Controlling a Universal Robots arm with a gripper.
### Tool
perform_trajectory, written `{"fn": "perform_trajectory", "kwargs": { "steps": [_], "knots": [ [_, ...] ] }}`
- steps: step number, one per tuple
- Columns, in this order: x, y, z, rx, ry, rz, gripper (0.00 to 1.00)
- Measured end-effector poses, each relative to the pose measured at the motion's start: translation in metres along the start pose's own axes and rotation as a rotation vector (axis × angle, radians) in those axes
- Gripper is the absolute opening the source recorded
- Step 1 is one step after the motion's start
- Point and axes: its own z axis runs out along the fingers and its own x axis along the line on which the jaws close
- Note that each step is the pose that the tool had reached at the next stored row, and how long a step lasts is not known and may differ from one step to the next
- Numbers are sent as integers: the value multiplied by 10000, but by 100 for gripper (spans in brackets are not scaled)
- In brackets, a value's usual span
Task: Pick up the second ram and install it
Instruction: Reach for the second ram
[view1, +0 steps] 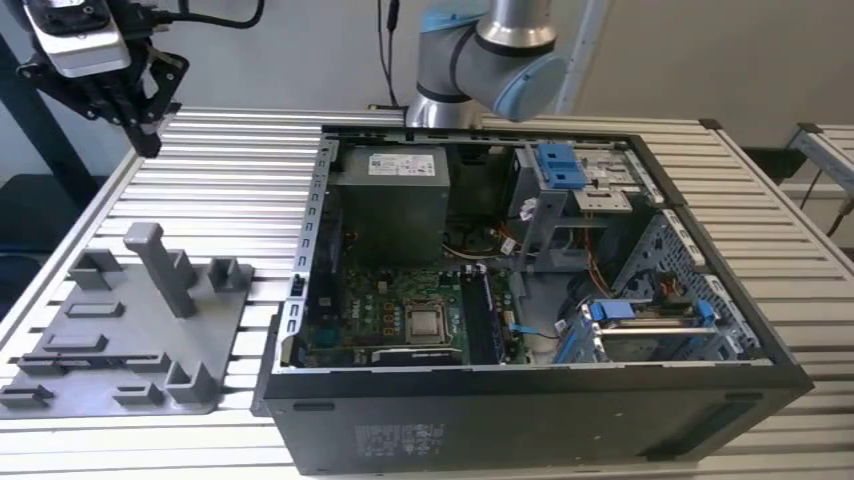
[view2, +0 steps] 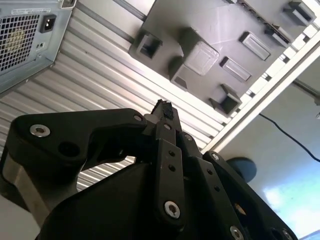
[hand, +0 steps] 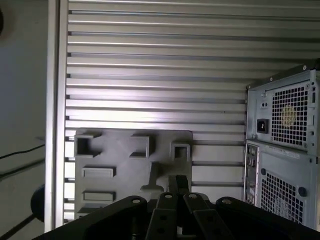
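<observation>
We find the gripper (view1: 146, 146) raised well above the slatted metal surface (view1: 240, 170), towards the exterior view's left and well apart from the open computer case (view1: 534, 390). In the second wrist view its fingers (view2: 163, 119) stand together at the tips, and we see nothing held between them. The first wrist view shows the same closed tips (hand: 178, 182) from behind the black linkage. The gripper touches nothing.

Nearest to it is the grey tray (view1: 127, 335), which lies flat on the surface to the exterior view's left of the case. The tray carries a tall grey upright post (view1: 167, 265), several low blocks and shallow rectangular pockets. In both wrist views the tray (view2: 220, 25) (hand: 125, 155) shows plain grey pockets and blocks.

The case lies on its side with its panel off. Inside we note the grey power supply (view1: 390, 200), the green motherboard (view1: 380, 305) with its processor socket (view1: 427, 322), and blue drive brackets (view1: 561, 165). Long dark strips (view1: 483, 318) run just beside the socket, on the exterior view's right of it. We cannot tell whether the second ram stands among them. The vented rear of the case appears in both wrist views (hand: 285, 140) (view2: 25, 35).

The arm's grey joint (view1: 487, 70) rises behind the case.
</observation>
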Motion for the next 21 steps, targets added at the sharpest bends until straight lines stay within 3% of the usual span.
{"fn": "perform_trajectory", "kwargs": {
  "steps": [21],
  "knots": [
    [596,6,15,-2,3,-73,11]
  ]
}}
